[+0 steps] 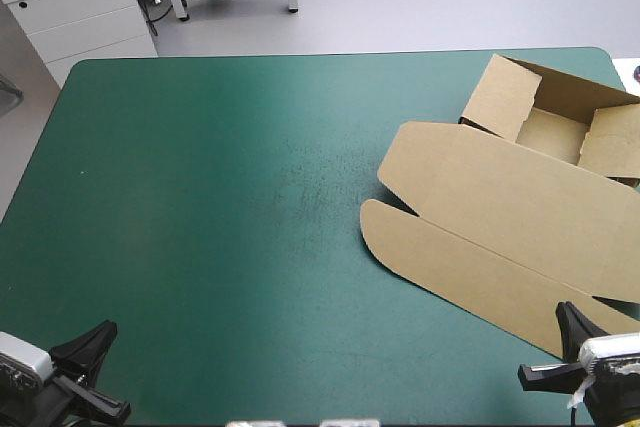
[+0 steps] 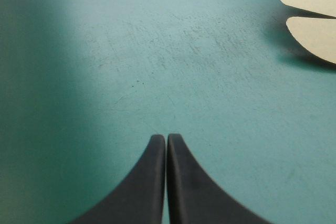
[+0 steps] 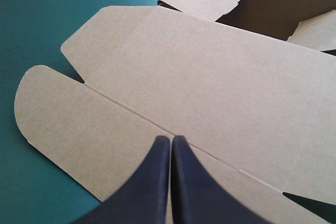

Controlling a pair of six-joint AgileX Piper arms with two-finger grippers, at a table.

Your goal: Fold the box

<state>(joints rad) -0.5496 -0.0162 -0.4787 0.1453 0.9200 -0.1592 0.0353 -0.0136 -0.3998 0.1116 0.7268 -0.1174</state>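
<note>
Table, teal-green cover. Clock bearings in the high view are taken from the table's centre, 12 toward the far edge.

The box lies in the right half, spread from about 1 to 4 o'clock. It stands as an open tray with the lid flat. The tray is at the far right, near 2 o'clock, with its walls raised and one side wall standing at its left end. The lid runs flat from it toward the near side. The rounded tuck flap lies along the lid's near-left edge, with a crease between them. All the board faces I can see are plain brown.

My left end effector is at the near left corner, about 7 o'clock. Its fingers are pressed together in one point with nothing between them. It is over bare cover. Dark scuffs mark the cover ahead of it. Two corners of the box show at about 2 o'clock from its tip, well apart from it.

My right end effector is at the near right corner, about 5 o'clock. Its fingers are also together and hold nothing. The tip sits over the tuck flap, just short of the crease. The lid is dead ahead at 12 and the tray beyond it. The tip does not touch the board.
</note>
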